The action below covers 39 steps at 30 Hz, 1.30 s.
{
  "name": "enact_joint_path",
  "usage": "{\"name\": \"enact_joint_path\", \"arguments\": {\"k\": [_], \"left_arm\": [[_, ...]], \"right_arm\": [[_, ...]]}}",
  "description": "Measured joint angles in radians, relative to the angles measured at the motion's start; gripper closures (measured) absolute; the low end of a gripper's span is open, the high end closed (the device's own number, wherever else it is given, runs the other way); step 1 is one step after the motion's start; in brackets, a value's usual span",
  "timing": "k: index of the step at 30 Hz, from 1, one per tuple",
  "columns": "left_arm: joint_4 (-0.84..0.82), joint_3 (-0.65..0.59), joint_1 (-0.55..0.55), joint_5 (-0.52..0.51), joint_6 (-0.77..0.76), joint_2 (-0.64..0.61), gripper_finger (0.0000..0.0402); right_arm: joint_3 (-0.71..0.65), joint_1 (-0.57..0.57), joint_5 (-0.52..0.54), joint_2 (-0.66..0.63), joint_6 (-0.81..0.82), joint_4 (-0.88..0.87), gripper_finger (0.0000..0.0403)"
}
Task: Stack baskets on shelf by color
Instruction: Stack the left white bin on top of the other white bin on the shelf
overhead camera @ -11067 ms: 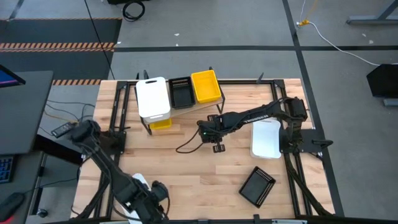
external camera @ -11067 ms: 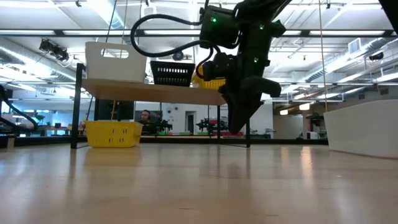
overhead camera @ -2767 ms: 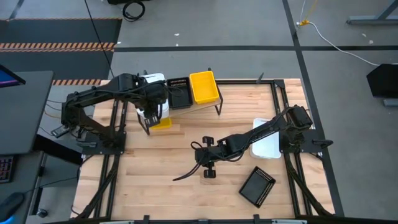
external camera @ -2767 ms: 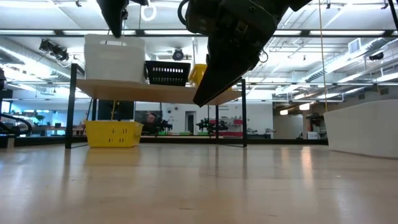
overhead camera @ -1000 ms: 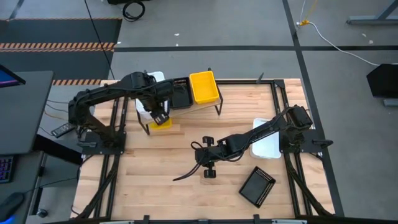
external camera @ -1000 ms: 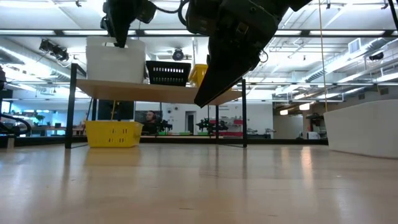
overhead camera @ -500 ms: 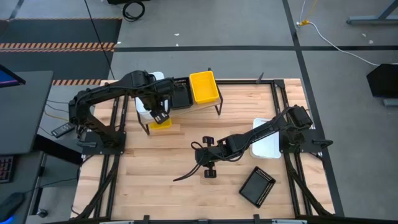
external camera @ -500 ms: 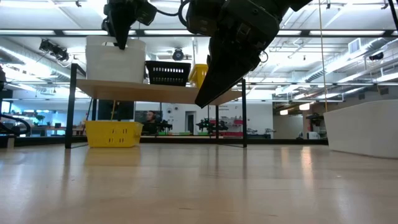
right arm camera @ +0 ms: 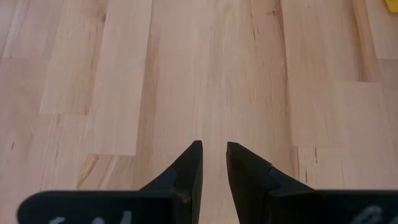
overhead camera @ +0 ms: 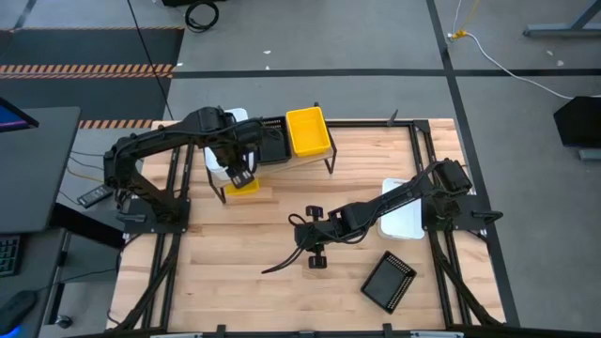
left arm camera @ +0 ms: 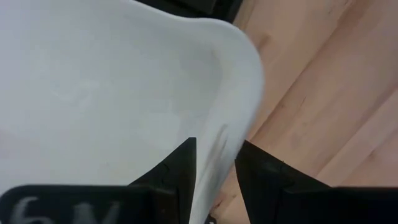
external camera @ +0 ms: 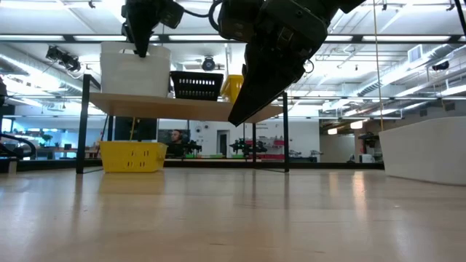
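A white basket stands on the left end of the shelf, with my left gripper part open astride its rim from above. On the shelf beside it sit a black basket and a yellow basket. Another yellow basket rests on the table under the shelf. My right gripper hangs over the middle of the bare table, slanting down. Its fingers stand a little apart with nothing between them. My left gripper straddles the white basket's wall at its rim, not far from a rounded corner. One finger is inside the basket and one outside. The fingers point straight down. The basket stands upright on the shelf.
A white basket and a black basket lie on the table's right side. The shelf's thin black legs stand on the table at the far left. Bare wood lies in the table's middle and near part.
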Motion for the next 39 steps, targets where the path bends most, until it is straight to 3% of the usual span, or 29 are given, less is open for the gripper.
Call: {"name": "enact_joint_path", "arguments": {"k": [9,17,39], "left_arm": [[0.0,0.0,0.0,0.0,-0.014,0.0,0.0294],[0.003,0.001,0.0,-0.001,0.021,0.0,0.039],[-0.002,0.001,-0.051,0.018,0.108,-0.001,0.0394]], "right_arm": [[0.0,0.0,0.0,0.0,0.0,0.0,0.0325],[0.0,0.0,0.0,0.0,0.0,0.0,0.0325],[0.0,0.0,0.0,0.0,0.0,-0.002,0.0325]]}}
